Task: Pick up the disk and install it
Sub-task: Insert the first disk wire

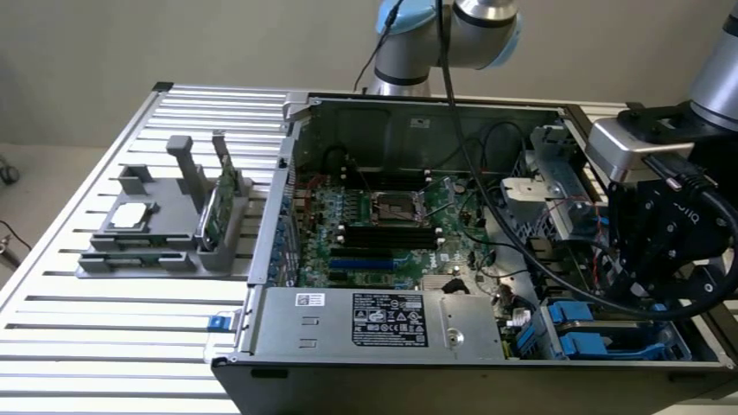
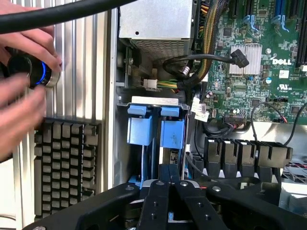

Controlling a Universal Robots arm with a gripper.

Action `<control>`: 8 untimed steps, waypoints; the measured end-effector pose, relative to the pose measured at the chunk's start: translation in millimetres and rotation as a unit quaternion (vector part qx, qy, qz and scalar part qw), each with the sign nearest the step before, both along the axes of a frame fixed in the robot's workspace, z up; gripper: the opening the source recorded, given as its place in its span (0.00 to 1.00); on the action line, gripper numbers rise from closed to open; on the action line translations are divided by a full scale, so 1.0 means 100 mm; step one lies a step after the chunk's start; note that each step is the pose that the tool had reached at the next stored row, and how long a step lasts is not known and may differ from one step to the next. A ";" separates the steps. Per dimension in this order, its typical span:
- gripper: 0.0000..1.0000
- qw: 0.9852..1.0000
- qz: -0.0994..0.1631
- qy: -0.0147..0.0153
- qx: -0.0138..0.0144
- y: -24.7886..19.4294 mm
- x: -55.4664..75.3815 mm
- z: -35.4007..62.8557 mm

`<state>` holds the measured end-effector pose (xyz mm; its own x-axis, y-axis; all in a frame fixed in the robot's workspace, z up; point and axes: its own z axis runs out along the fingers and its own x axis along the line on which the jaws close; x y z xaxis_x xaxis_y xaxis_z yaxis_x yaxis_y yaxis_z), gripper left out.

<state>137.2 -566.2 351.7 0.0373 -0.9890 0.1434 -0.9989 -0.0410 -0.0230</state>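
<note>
Inside, the computer case [image 1: 427, 130] holds the blue-framed disk [image 2: 154, 125].

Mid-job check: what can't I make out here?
- Whether the blue carriers hold the disk: wrist view, drive bay walls hide their bodies.
- Bay floor under the shut hand: wrist view, its black fingers cover it.
- Knob at the person's fingers: wrist view, blurred.
- Drive bay edge: exterior view, black cable crosses it.
</note>
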 end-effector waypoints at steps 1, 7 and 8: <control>0.11 1.000 0.000 0.000 0.000 0.000 0.00 0.000; 0.11 1.000 -0.009 0.000 0.000 0.000 0.00 0.001; 0.11 1.000 -0.016 0.000 0.000 0.000 0.00 0.001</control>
<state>137.2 -566.2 351.8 0.0054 -0.9897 0.1429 -0.9997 -0.0088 -0.0230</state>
